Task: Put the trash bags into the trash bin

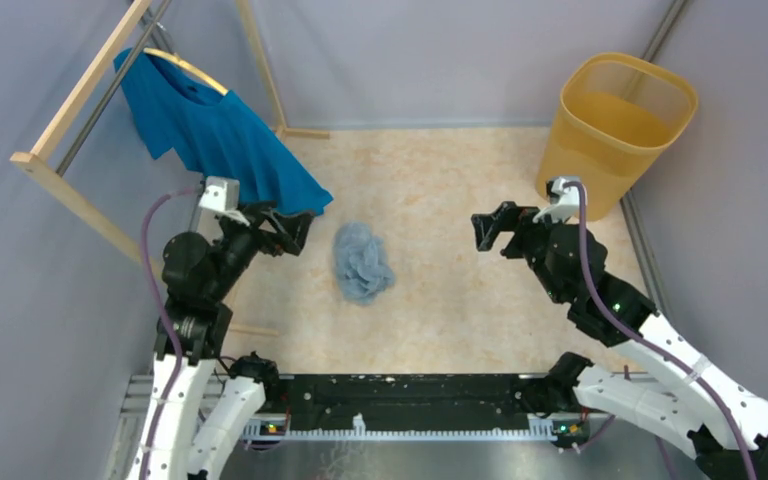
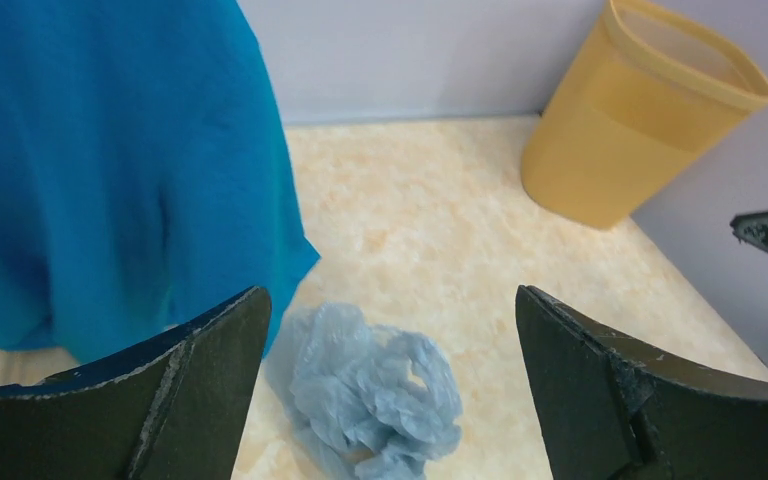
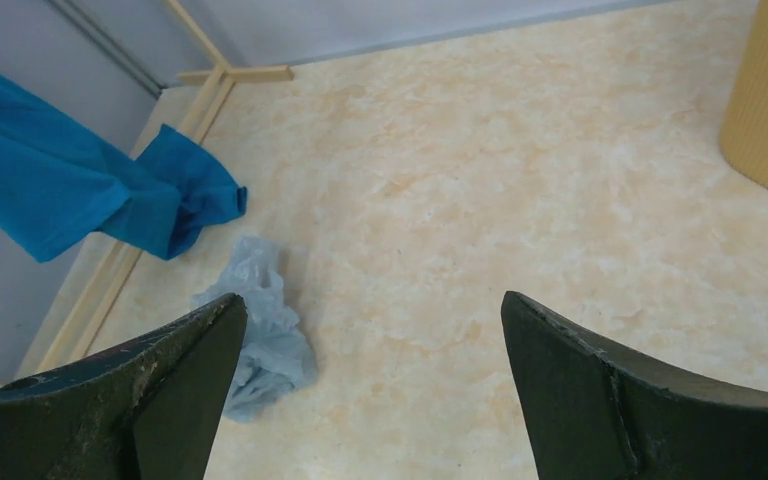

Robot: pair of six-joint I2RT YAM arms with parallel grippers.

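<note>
One wadded trash bag (image 1: 363, 262), one bin (image 1: 572, 150) (well apart).

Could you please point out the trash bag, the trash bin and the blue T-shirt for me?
trash bag (image 1: 362, 262), top external view, middle of the crumpled wad on the floor.
trash bin (image 1: 585, 140), top external view, outer front wall below the rim.
blue T-shirt (image 1: 220, 135), top external view, middle of the hanging cloth.
</note>
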